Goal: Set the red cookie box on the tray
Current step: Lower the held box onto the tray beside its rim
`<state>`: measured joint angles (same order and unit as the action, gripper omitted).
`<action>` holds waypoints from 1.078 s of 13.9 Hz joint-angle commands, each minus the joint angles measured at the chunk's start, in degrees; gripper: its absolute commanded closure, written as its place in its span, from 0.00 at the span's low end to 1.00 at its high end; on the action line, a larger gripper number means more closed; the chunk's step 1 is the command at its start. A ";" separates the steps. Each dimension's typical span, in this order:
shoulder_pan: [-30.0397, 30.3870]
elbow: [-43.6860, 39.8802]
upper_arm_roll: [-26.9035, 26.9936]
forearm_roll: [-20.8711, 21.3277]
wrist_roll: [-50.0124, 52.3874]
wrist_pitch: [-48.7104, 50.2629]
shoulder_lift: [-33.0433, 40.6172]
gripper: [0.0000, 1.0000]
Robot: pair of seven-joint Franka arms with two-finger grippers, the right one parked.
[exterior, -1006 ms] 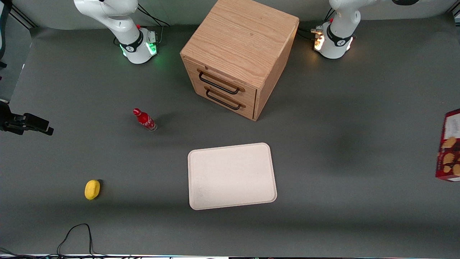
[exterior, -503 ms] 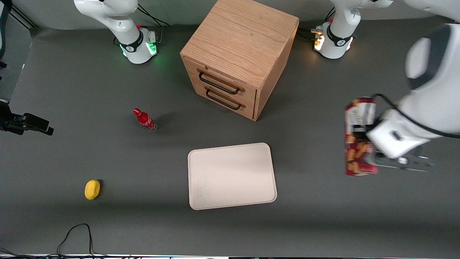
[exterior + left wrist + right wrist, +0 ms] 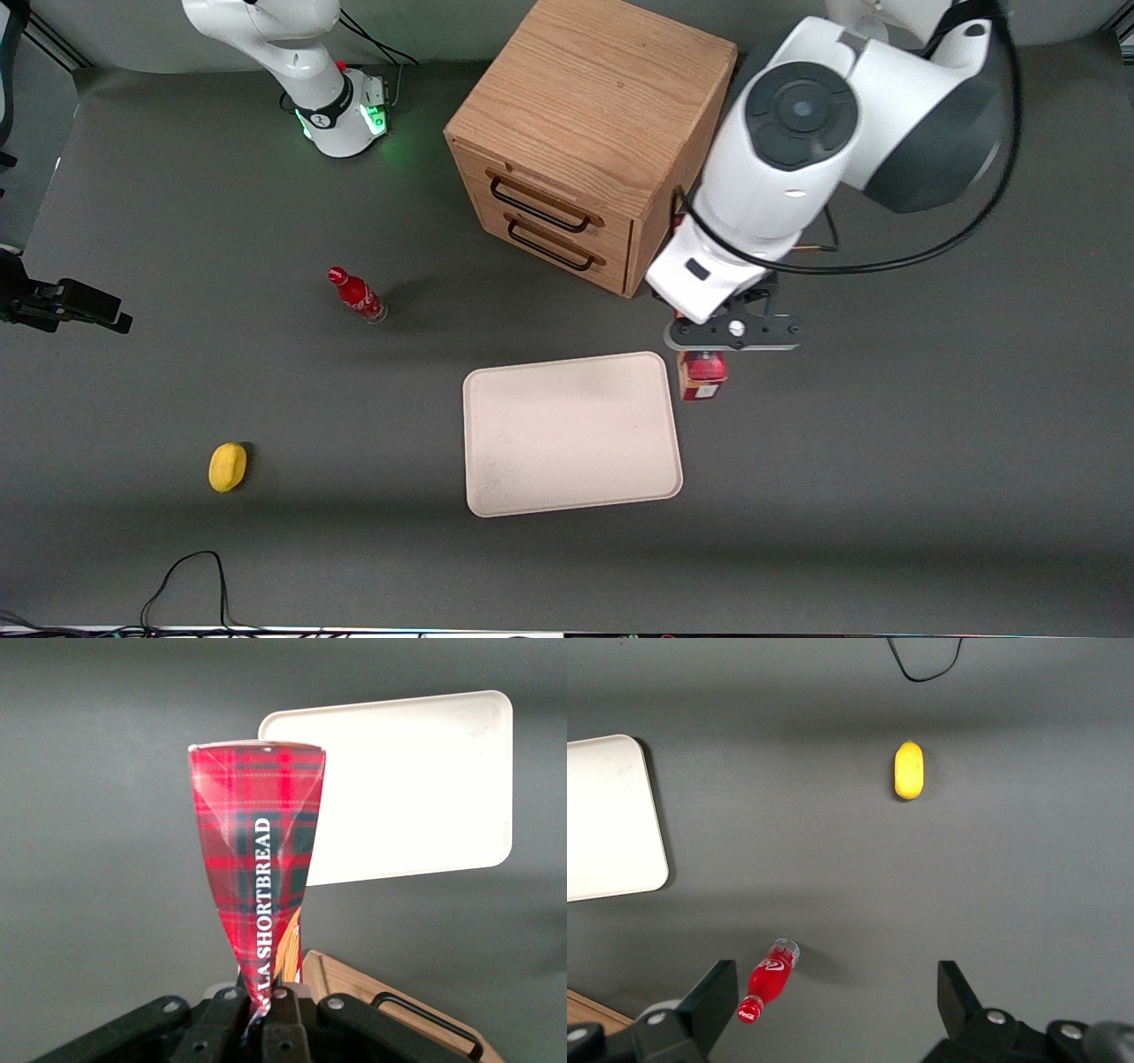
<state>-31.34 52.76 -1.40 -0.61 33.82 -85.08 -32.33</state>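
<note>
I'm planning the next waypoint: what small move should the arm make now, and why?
Probably carry the red cookie box sideways toward the parked arm's end until it is over the tray. The gripper holds it shut, raised beside the tray's edge, not above it.

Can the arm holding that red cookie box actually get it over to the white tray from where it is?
Probably yes. The gripper is shut on the red cookie box just beside the tray, which lies bare.

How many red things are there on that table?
2. The red cookie box is held by the gripper above the table beside the tray; a small red bottle stands nearer the parked arm.
</note>
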 commanded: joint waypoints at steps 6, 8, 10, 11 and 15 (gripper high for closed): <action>0.22 7.77 0.96 0.09 1.77 -16.05 -8.18 1.00; 0.31 12.44 0.96 0.35 1.69 -22.46 -9.15 1.00; 0.14 13.77 0.96 0.35 1.86 -27.31 -11.95 1.00; 0.14 13.78 0.96 0.26 1.86 -28.46 -13.79 1.00; 0.05 13.78 0.96 0.00 3.09 -33.56 -18.11 1.00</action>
<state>-30.89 66.45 -0.64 -0.63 35.30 -117.02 -49.79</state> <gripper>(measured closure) 0.965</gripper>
